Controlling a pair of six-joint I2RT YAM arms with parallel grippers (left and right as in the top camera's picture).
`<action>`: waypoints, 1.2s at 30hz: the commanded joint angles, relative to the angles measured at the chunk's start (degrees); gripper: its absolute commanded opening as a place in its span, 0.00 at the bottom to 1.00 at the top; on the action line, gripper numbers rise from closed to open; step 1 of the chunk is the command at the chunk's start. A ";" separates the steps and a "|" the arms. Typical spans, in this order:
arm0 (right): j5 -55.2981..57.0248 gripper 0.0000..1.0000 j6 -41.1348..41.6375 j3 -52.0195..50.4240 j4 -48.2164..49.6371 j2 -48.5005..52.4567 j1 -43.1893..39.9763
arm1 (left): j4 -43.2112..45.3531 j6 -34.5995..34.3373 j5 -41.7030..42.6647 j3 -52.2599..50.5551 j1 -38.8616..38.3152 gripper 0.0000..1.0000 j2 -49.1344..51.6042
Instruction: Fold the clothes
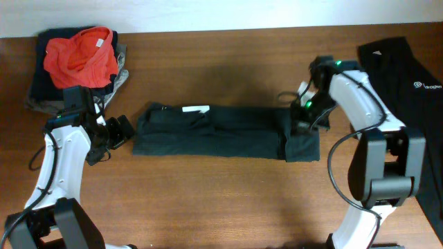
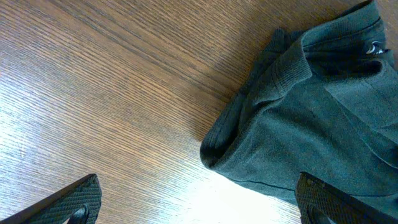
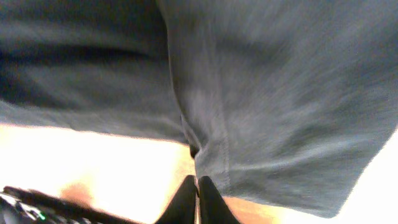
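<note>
Black soft shirt lying as a long folded band across the middle of the brown wood-grain table, one arm at each end.
From overhead, its white neck label shows on the far edge; the left gripper sits just beside the band's left end and the right gripper is over its right end. A crumpled red garment tops a dark pile at the far left corner, a flat black garment with a small white logo lies at the right edge, and a pale strip runs beyond the table. The left wrist view shows the left gripper spread wide above glossy, light-streaked wood, the shirt's ribbed, folded edge to the upper right. The right wrist view, blurred, shows the right gripper pressed together at the shirt's stitched hem; whether it pinches cloth cannot be told.
</note>
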 commanded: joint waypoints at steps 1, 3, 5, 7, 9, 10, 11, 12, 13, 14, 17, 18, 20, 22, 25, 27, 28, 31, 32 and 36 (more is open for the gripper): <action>1.33 0.30 -0.96 3.34 -0.28 -0.35 -3.61 | -0.04 0.02 0.04 -0.55 0.33 0.99 0.63; 3.39 0.56 -1.01 3.37 0.11 -0.35 -5.92 | -0.04 0.04 0.02 -0.55 0.33 0.99 0.63; 5.88 0.70 -1.36 2.80 0.42 -0.22 -8.48 | -0.07 0.02 0.02 -0.55 0.33 0.99 0.63; 5.90 0.77 -3.32 1.81 1.05 -0.22 -10.95 | -0.02 0.02 0.02 -0.55 0.33 0.99 0.63; 5.11 0.80 -5.27 0.55 2.03 -0.17 -13.00 | 0.11 0.02 0.04 -0.55 0.33 0.99 0.63; 4.50 0.82 -6.34 -0.15 2.58 -0.11 -13.90 | 0.13 0.02 0.04 -0.55 0.33 0.99 0.63; 3.58 0.82 -7.48 -1.05 3.34 -0.11 -14.80 | 0.13 0.02 0.04 -0.55 0.33 0.99 0.63; 2.23 0.82 -8.63 -2.14 4.44 -0.11 -15.63 | 0.11 0.02 0.04 -0.55 0.33 0.99 0.63; -0.02 0.82 -9.79 -3.41 5.77 -0.11 -16.52 | 0.07 0.02 0.04 -0.55 0.33 0.99 0.63; -2.54 0.83 -10.69 -4.48 6.99 0.00 -17.18 | 0.02 0.02 0.04 -0.55 0.33 0.99 0.63; -9.51 0.84 -11.74 -8.04 11.26 0.00 -18.53 | -0.11 0.02 0.04 -0.55 0.33 0.99 0.63; -11.26 0.85 -11.76 -9.40 12.79 0.00 -18.78 | -0.11 0.02 0.04 -0.55 0.33 0.99 0.63; -12.98 0.88 -11.78 -11.63 15.52 0.00 -18.73 | -0.07 0.02 0.04 -0.55 0.33 0.99 0.63; -13.57 0.92 -11.78 -13.44 17.64 0.04 -18.60 | -0.20 0.02 0.04 -0.55 0.33 0.99 0.63; -16.74 0.96 -13.86 -15.87 20.48 0.04 -18.27 | -0.35 0.04 0.04 -0.55 0.33 0.99 0.63; -18.03 0.96 -14.08 -17.00 21.88 0.09 -17.99 | -0.35 0.04 0.04 -0.55 0.28 0.99 0.66; -18.58 0.96 -14.10 -17.49 22.45 0.09 -17.84 | -0.35 0.04 0.04 -0.55 0.20 0.99 0.68; -19.02 0.96 -14.08 -18.91 23.78 0.11 -17.29 | -0.35 0.02 0.04 -0.55 -0.28 0.99 0.68; -19.02 0.96 -14.08 -19.47 24.33 0.11 -17.07 | -0.33 0.02 0.04 -0.55 -0.44 0.99 0.68; -19.43 0.96 -13.84 -22.29 27.32 0.15 -15.23 | -0.33 0.02 0.04 -0.55 -0.44 0.99 0.68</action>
